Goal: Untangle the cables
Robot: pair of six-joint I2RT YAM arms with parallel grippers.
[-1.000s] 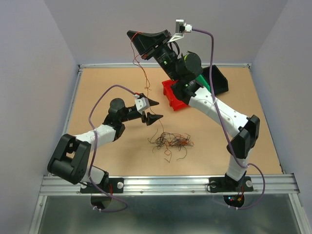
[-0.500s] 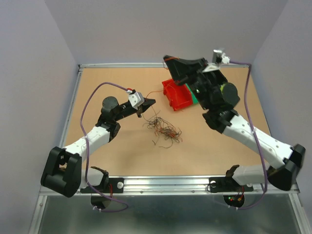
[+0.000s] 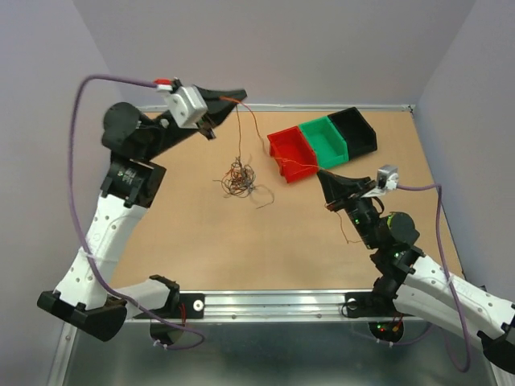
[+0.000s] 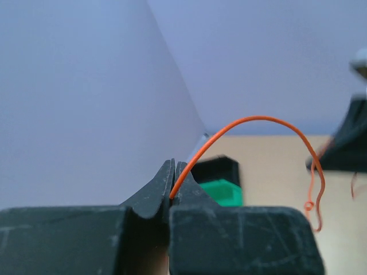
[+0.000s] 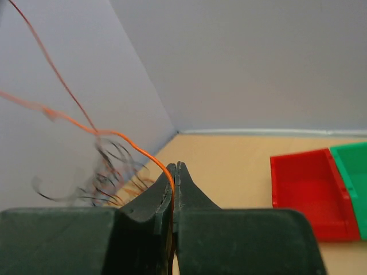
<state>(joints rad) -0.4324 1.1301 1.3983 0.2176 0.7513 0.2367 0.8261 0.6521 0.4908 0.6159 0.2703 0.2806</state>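
1. Orange wire [image 4: 258, 118], thin and curly, is pinched at the very tips of the left gripper [image 4: 174, 172]. Its two black fingers are pressed together on it.
2. From the top, this gripper is up high over the far left part of the flat tan wooden table [image 3: 177, 241].
3. A fine strand hangs down from those tips to a small bunch of thin red-orange, green and black cables [image 3: 238, 178]. The bunch is right below the left gripper. I cannot tell if it rests on the table.
4. The right gripper [image 5: 175, 169] is squeezed tight on orange wire too, lower down and well apart from the bunch.
5. An orange strand looks to run between the two grippers.
6. Just behind the right gripper sit a red plastic bin [image 3: 288, 153], a green plastic bin [image 3: 324, 138] and a black plastic bin [image 3: 354, 129], side by side.
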